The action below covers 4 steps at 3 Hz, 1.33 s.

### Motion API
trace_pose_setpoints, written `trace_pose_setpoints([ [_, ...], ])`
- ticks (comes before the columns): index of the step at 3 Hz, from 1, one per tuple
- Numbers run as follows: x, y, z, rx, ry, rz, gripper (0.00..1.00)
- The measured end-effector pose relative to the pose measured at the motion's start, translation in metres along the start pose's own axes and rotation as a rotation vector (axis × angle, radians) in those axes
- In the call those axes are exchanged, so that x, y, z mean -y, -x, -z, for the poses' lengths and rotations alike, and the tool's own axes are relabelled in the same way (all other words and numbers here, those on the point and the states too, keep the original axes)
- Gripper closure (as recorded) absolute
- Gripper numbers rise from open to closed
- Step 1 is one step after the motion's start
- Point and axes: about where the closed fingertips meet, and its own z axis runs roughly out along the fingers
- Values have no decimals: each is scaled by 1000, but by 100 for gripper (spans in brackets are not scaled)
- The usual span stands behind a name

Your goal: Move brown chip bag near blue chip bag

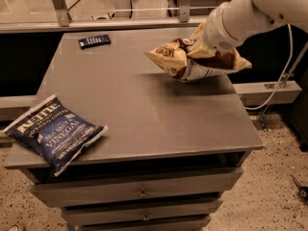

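Camera view: the gripper [196, 46], on the white arm [260, 8], hangs over the far right of the table [159, 114]. It is clamped on the brown chip bag [199, 67], which is held clear of the top (its shadow lies beneath). The blue chip bag [53, 134] lies well apart at the near left corner, overhanging the edge. A small dark snack bar rests far left.
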Motion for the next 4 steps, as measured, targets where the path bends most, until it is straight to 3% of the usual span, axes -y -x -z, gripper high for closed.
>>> trace_pose_setpoints([
  [1,-1,13,8,21,-4,13,100],
  [2,-10,29,8,47,-17,63,100],
  [4,-47,121,-11,186,-123,267,100],
])
